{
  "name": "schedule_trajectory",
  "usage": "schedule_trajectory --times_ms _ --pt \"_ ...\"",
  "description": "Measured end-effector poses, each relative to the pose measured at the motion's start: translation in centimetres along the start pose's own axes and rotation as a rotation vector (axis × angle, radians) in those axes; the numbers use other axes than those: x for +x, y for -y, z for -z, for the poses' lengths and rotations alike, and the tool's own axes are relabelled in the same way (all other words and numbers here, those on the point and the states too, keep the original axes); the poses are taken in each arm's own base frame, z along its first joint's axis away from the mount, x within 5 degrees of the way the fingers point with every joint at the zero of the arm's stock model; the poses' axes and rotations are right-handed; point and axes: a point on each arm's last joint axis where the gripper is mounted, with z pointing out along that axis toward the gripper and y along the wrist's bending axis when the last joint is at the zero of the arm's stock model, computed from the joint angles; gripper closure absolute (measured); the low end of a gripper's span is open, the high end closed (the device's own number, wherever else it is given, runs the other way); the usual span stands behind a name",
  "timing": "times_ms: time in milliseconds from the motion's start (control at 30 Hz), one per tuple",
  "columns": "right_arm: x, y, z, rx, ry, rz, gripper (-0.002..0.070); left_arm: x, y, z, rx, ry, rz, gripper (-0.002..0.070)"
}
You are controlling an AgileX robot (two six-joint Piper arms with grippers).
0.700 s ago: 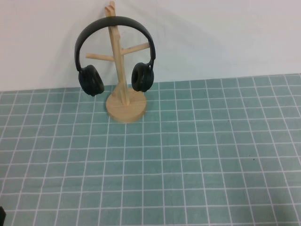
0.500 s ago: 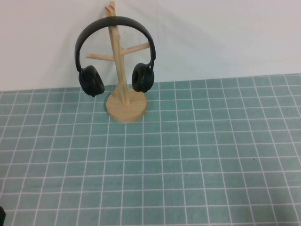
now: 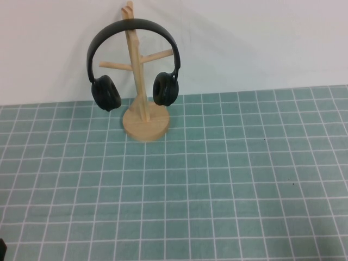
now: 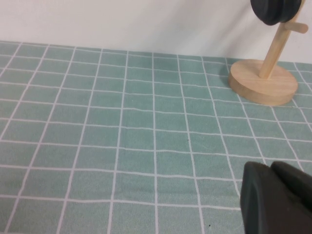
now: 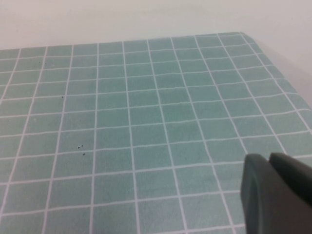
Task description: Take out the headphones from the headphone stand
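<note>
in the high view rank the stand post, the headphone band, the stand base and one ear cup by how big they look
1. headphone stand post, tallest
2. headphones' headband, widest arch; close to the post overall
3. stand base
4. left ear cup, smallest

Left gripper and right gripper show only in wrist views.

No visible change, all frames.

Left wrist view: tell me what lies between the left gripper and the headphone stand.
Only bare green grid mat separates the left gripper from the headphone stand. The right gripper is over the mat elsewhere.
</note>
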Motion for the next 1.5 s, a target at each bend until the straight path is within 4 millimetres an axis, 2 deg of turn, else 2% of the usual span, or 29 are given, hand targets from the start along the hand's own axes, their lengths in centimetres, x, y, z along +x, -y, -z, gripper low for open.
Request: schedule_trajectory --times_ms 467,633,833,1067,1167,1233,1367,1500 --pt "0.0 0.0 0.0 0.0 0.0 0.0 0.0685 -0.1 0.2 0.0 0.021 0.01 0.055 0.0678" --pt "0.0 0.0 0.0 0.0 0.0 0.0 0.0685 -0.7 0.7 0.1 0.086 0.065 0.245 0.0678" --pt "0.0 0.0 0.0 0.0 0.0 0.0 0.0685 -2.2 0.8 0.3 0.16 0.213 0.582 0.0678" --pt "0.0 0.0 0.0 0.0 0.0 0.0 0.0685 -2.8 0.5 0.4 0.159 0.28 0.649 0.0678" --pt "0.0 0.0 0.0 0.0 0.0 0.0 0.0685 -2.8 1.0 0.6 0.181 0.221 0.62 0.0678" --pt "0.0 0.0 0.0 0.0 0.0 0.0 0.0685 -3.8 1.5 1.2 0.207 0.184 0.549 0.0678" --pt "0.0 0.0 0.0 0.0 0.0 0.0 0.0685 -7.2 2.2 2.5 0.196 0.057 0.339 0.0678" --pt "0.0 0.0 0.0 0.0 0.0 0.0 0.0685 -10.2 2.0 2.2 0.093 -0.156 0.123 0.0678"
